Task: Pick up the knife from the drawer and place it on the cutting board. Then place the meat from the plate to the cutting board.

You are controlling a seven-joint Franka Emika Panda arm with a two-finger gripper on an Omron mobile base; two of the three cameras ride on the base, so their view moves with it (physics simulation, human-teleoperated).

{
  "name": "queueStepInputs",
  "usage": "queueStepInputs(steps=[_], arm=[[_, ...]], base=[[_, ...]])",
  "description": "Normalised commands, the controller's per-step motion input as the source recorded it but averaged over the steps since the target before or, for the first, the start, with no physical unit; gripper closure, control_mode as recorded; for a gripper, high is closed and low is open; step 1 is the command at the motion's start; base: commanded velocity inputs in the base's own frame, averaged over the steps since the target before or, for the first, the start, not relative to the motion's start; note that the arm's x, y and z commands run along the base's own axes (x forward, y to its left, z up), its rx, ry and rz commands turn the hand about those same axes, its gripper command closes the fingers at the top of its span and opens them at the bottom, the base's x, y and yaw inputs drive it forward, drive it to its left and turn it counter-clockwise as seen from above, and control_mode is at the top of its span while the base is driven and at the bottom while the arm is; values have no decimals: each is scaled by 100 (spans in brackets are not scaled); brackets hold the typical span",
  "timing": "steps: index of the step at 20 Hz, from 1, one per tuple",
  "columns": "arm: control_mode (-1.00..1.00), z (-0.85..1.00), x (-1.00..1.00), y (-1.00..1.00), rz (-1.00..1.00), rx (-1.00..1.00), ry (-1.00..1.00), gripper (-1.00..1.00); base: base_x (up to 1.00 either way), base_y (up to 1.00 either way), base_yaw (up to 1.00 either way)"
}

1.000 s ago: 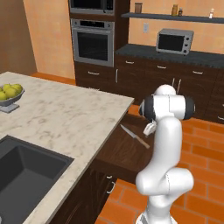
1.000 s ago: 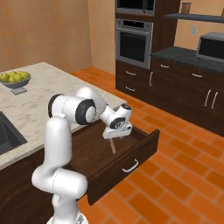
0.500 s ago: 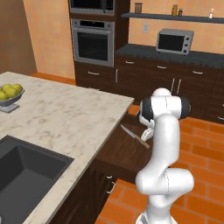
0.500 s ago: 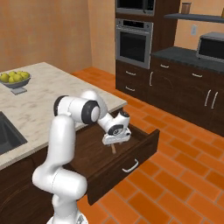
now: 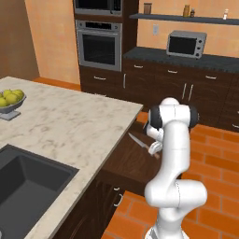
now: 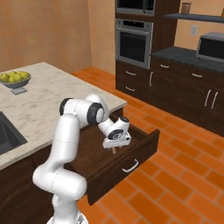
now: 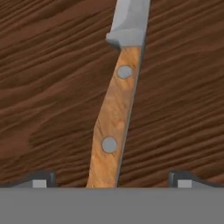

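Observation:
The drawer stands pulled out from the island, dark brown with a flat bottom. On that bottom lies the knife, silver blade pointing away from the arm, brown riveted handle toward the hand. My gripper hangs low inside the drawer right over the handle, open, one fingertip on each side and apart from the handle. From the base views the gripper points down into the drawer. The cutting board, the meat and the plate are out of view.
The marble island counter runs to the left of the drawer, with a fruit bowl and a dark sink. A wall oven and a microwave stand across the orange brick floor.
The hand has sunk a little deeper into the drawer, closer to the knife handle. The fingers stay spread, and the knife has not moved.

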Motion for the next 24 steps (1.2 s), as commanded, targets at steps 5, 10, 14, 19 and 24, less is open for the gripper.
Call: queueStepInputs(steps=[5, 10, 14, 19, 24], arm=[[-100, -39, 0, 0, -3, 0, 4, -100], [-100, -18, -2, 0, -4, 0, 4, -100], [-100, -12, -23, 0, -10, 0, 0, 100], [-100, -1, -28, 0, -9, 0, -10, 100], [-100, 6, -14, 0, -3, 0, -11, 100]], base=[[0, 0, 0], [0, 0, 0], [0, 0, 0], [0, 0, 0], [0, 0, 0]])
